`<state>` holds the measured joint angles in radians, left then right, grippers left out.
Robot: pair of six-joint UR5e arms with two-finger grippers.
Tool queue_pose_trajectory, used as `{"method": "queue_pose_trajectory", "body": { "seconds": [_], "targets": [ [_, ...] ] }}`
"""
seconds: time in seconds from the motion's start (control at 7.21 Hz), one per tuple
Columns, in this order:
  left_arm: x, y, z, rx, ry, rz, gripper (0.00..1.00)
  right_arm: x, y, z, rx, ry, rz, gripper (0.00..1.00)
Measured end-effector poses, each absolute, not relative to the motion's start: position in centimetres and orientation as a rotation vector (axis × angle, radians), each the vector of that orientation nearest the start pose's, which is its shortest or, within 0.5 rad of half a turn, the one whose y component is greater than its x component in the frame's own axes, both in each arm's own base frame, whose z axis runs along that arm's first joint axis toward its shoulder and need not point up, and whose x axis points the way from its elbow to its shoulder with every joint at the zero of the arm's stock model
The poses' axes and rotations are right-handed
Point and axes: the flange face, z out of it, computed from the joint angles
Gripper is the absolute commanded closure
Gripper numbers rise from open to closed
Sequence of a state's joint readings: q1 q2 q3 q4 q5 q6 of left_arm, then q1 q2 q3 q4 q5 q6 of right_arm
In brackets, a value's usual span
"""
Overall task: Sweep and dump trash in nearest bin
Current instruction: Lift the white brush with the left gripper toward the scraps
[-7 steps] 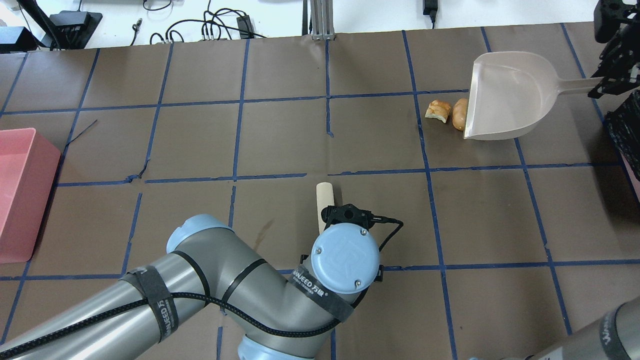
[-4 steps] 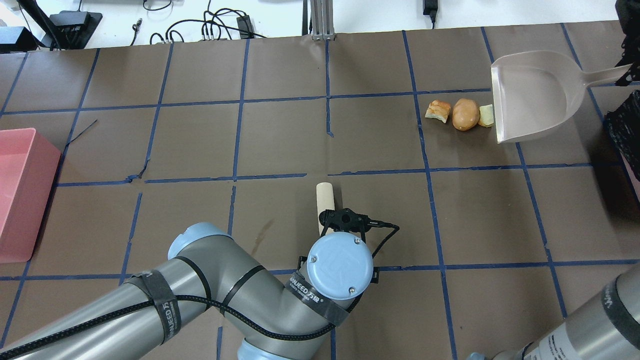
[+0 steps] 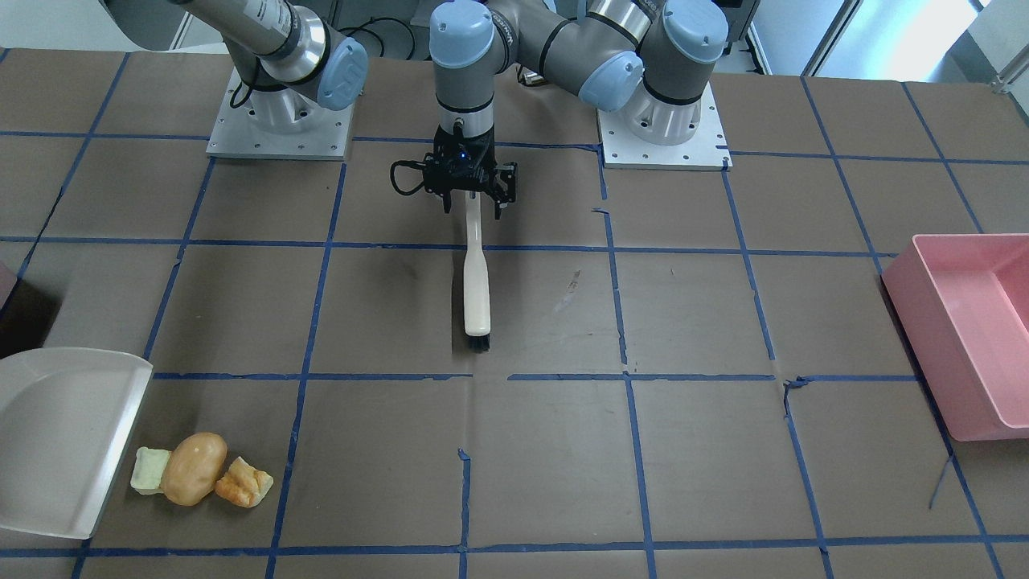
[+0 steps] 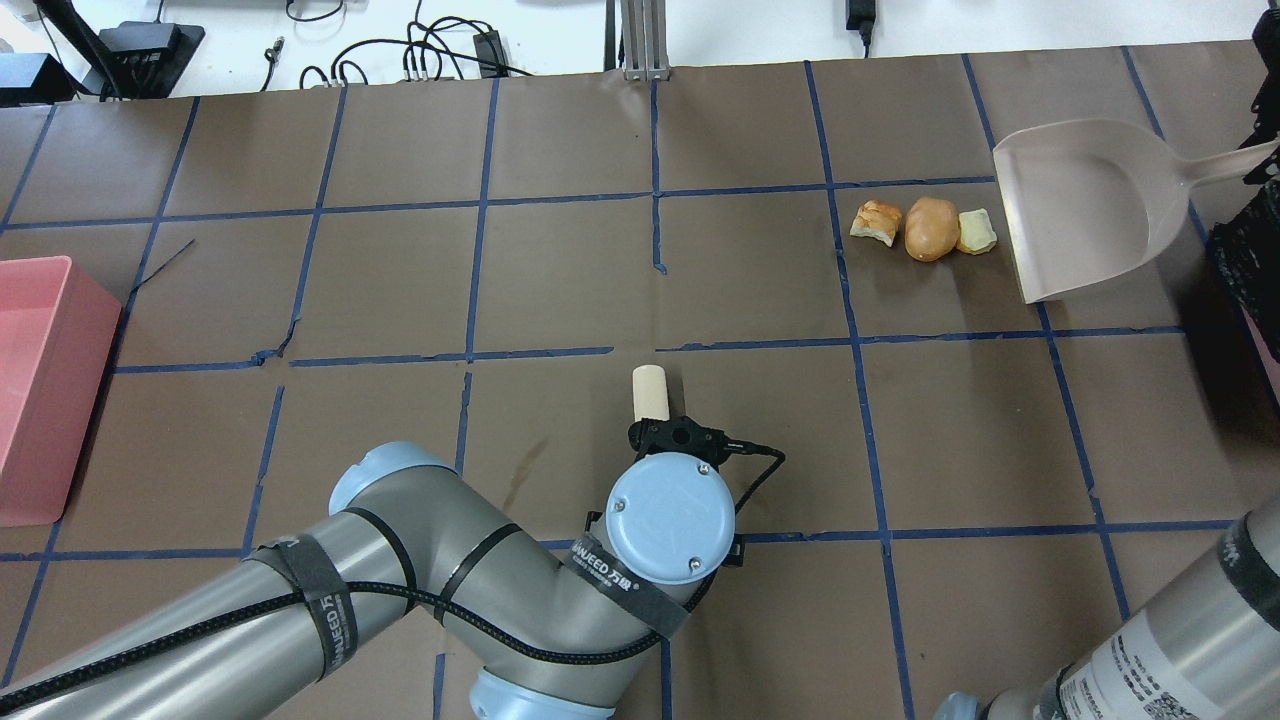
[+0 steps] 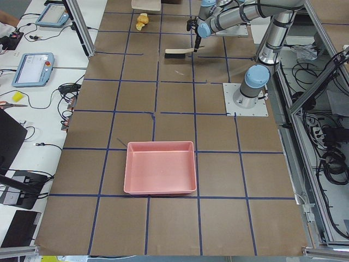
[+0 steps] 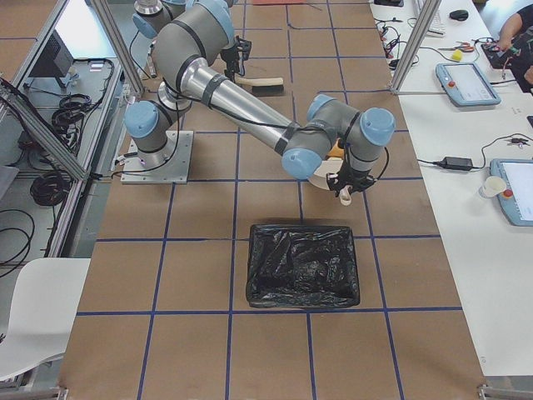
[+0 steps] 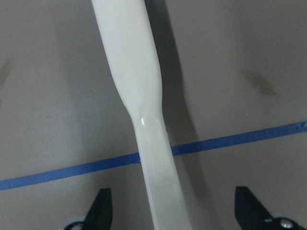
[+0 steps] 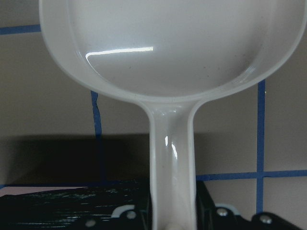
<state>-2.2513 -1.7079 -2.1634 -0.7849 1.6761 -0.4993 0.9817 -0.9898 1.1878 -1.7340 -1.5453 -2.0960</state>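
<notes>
The left gripper (image 3: 471, 195) has its fingers (image 7: 101, 211) spread wide on both sides of the brush (image 3: 476, 281) handle, not touching it. The right gripper (image 8: 172, 221) pinches the dustpan (image 4: 1090, 200) handle. Seen from overhead, at the dustpan's 9 o'clock lie the green cube (image 4: 977, 232), just beside it, then the potato lump (image 4: 931, 228), then the crusty chunk (image 4: 876, 221). The black bin (image 6: 304, 265) sits at its 4 o'clock.

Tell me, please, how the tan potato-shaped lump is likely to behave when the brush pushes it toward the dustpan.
The potato-shaped lump is rounded and smooth, so it will probably roll or veer rather than slide straight. It sits against the green cube, so it would likely shove that toward the dustpan.
</notes>
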Motion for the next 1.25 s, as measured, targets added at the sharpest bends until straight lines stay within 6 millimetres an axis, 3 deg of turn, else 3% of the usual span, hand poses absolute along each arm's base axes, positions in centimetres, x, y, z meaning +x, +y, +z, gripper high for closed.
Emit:
{"method": "queue_pose_trajectory", "body": {
  "seconds": [0.28,0.55,0.97,1.25],
  "targets": [
    [-38.0,-27.7,22.6,0.260,3.062,-0.135,0.41,-29.4,-67.6,31.5,-2.087,2.250,-0.057,1.00],
    [-37.9,-27.7,22.5,0.249,3.060,-0.124,0.52,-29.7,-67.8,30.2,-2.106,2.206,-0.057,1.00],
    [-38.0,-27.6,22.4,0.252,3.064,-0.117,0.83,-29.8,-67.8,29.3,-2.129,2.166,-0.056,1.00],
    [-38.0,-27.6,22.5,0.259,3.069,-0.116,0.95,-30.0,-68.1,28.4,-2.137,2.155,-0.059,1.00]
  ]
}}
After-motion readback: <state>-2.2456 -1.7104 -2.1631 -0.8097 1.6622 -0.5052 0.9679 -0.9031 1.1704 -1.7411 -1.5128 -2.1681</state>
